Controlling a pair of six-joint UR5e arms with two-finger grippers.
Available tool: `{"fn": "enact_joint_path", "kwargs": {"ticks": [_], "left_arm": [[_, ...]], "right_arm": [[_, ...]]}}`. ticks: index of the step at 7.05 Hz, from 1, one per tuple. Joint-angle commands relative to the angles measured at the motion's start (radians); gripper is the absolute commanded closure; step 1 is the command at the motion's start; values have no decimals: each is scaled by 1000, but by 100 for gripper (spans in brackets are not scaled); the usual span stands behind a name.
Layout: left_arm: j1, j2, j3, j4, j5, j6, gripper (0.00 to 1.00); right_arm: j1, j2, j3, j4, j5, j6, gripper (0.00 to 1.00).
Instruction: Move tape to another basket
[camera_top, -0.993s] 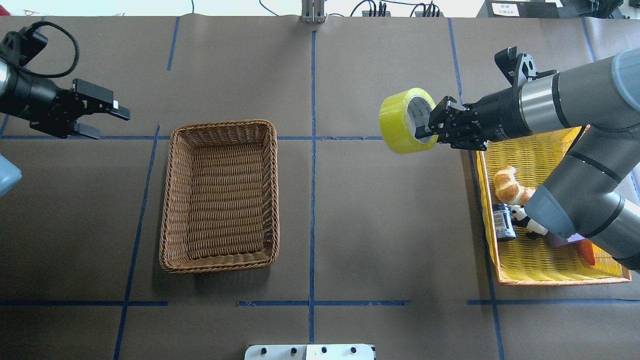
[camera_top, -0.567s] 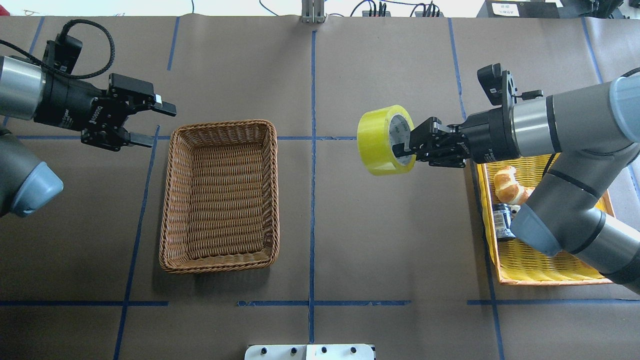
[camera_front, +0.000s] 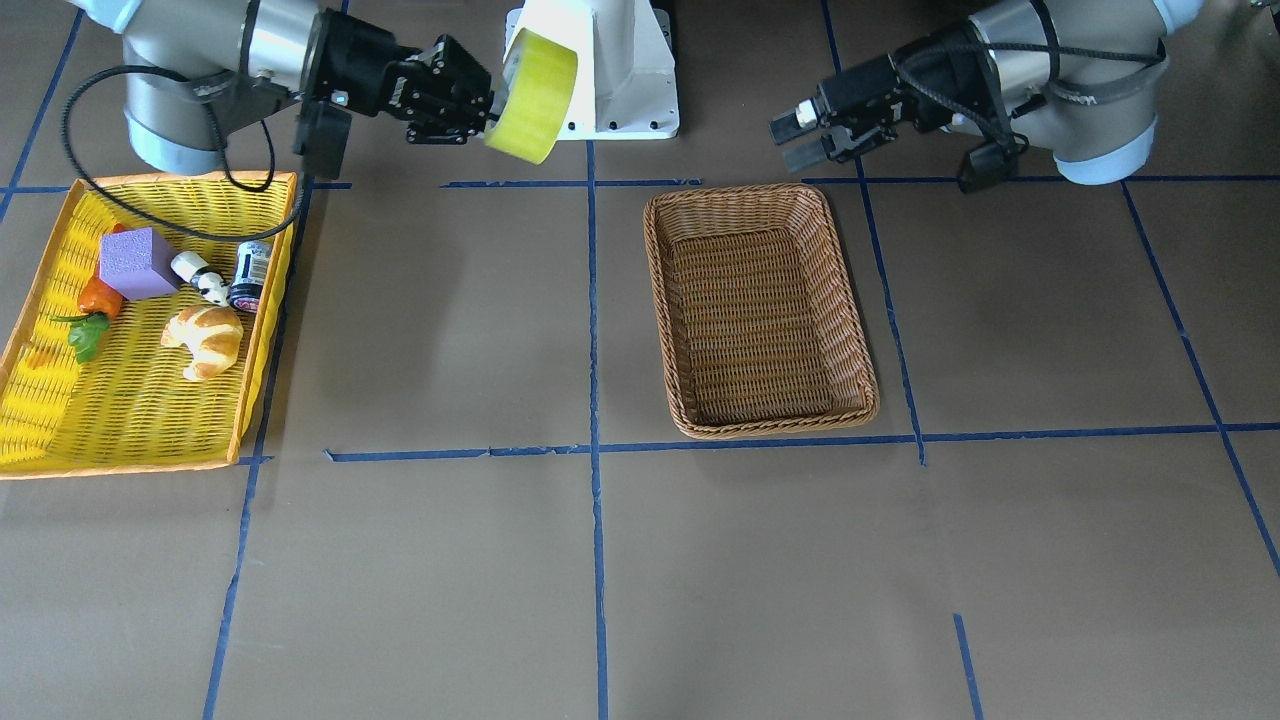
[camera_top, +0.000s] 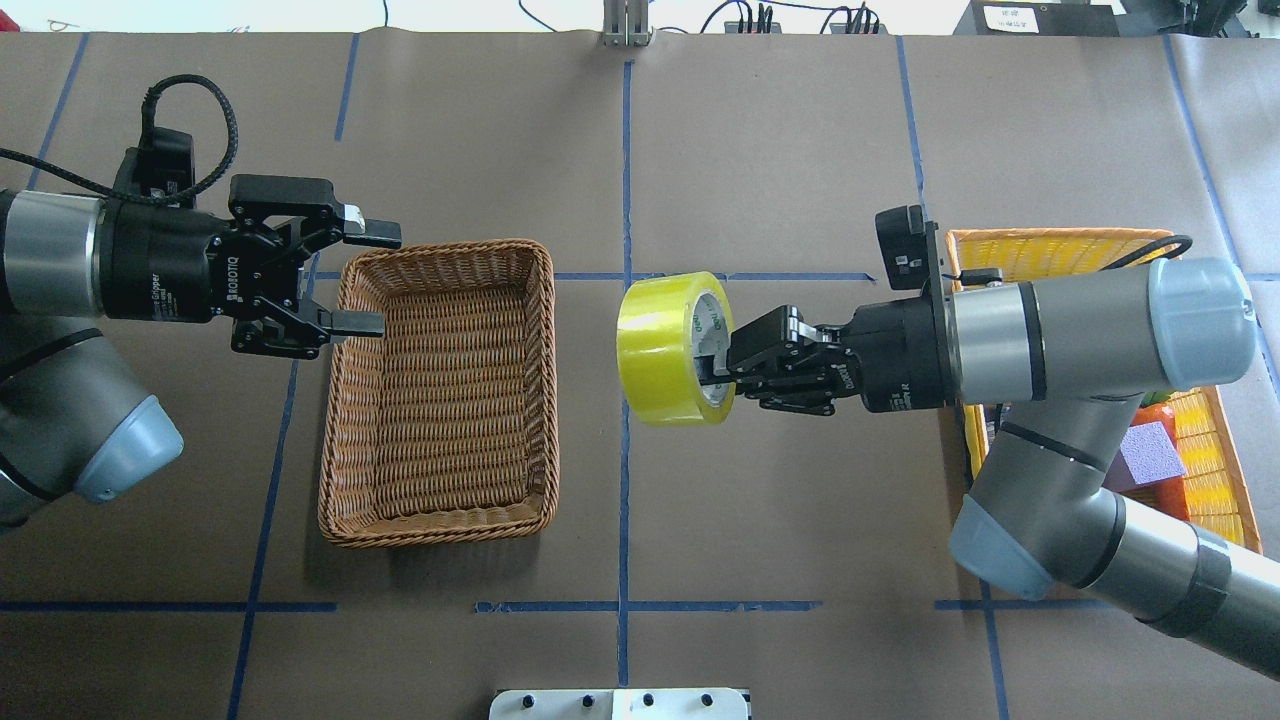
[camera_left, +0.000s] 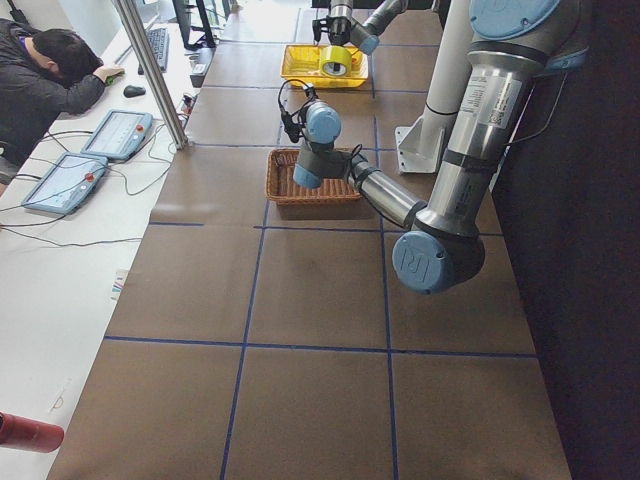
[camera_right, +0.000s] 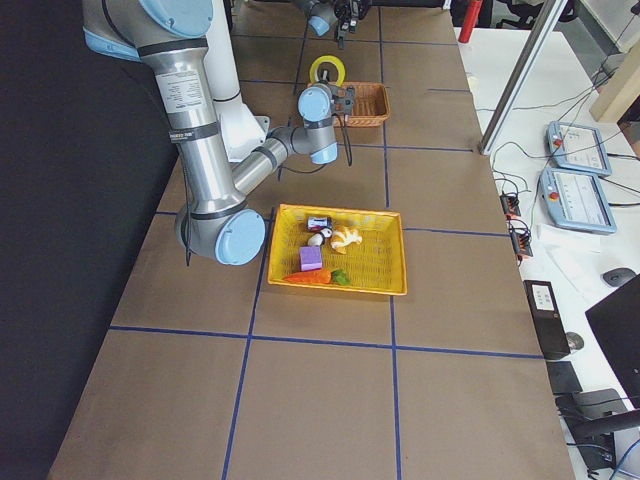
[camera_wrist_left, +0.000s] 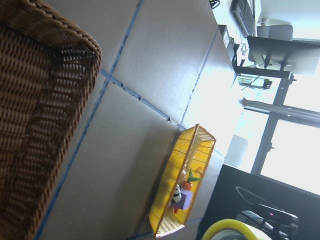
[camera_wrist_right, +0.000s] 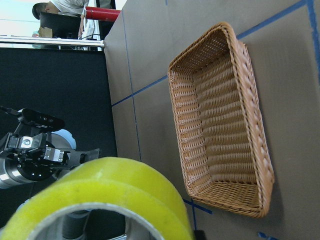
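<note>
Tape (camera_top: 672, 348): one roll, in the air between two baskets, nearer the brown basket (camera_top: 440, 255) | right gripper (camera_top: 722, 375): clamped on the roll's wall | left gripper (camera_top: 380, 278): jaws wide, at the brown basket's rim | yellow basket (camera_front: 40, 440): five small items (camera_front: 205, 340)

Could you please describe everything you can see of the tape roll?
The tape is a wide, translucent yellow-green roll with a whitish printed core. It hangs on edge in the air, gripped at its core by the right gripper, above bare table short of the wicker basket, touching nothing else.
</note>
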Motion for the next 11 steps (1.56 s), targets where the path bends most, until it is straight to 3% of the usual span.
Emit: {"fn": "enact_joint_path", "kwargs": {"ticks": [1, 2, 9, 11], "left_arm": [[79, -12, -69, -70, 126, -144, 0], [116, -20, -78, -90, 164, -167, 0], [233, -114, -75, -87, 169, -206, 0], [240, -121, -77, -85, 178, -207, 0]], "right_arm": [[-78, 35, 0, 73, -60, 98, 98], [-98, 41, 2, 87, -60, 100, 98], [-178, 92, 0, 89, -63, 96, 97], [-204, 110, -1, 86, -101, 96, 97]]}}
